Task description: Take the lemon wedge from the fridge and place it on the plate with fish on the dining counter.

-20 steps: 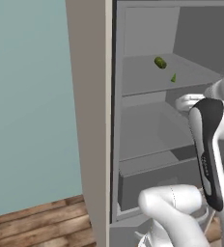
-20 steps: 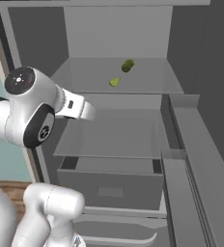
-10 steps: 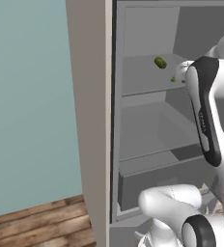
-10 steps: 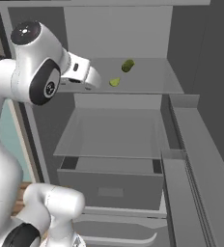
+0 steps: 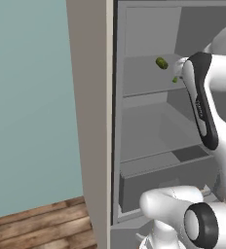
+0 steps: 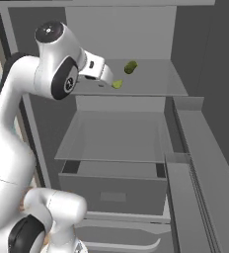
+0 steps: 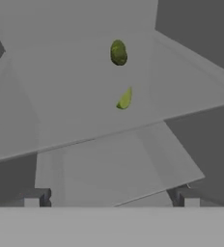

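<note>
Lying flat on the grey fridge's (image 6: 185,148) upper shelf (image 7: 75,111), the tiny, smooth yellow-green lemon wedge (image 7: 125,99) points toward the rounder olive-green item (image 7: 118,52) behind. The gripper (image 7: 111,198), spread wide and empty, faces it.

Lemon wedge (image 5: 175,80) mostly hidden behind the white arm in the left base view, a small sliver showing, fridge (image 6: 185,128) cut off by the right and bottom edges, end effector (image 7: 111,198) fingertips cropped at the hand view's bottom, olive-green item (image 7: 118,52) too blurred to identify
</note>
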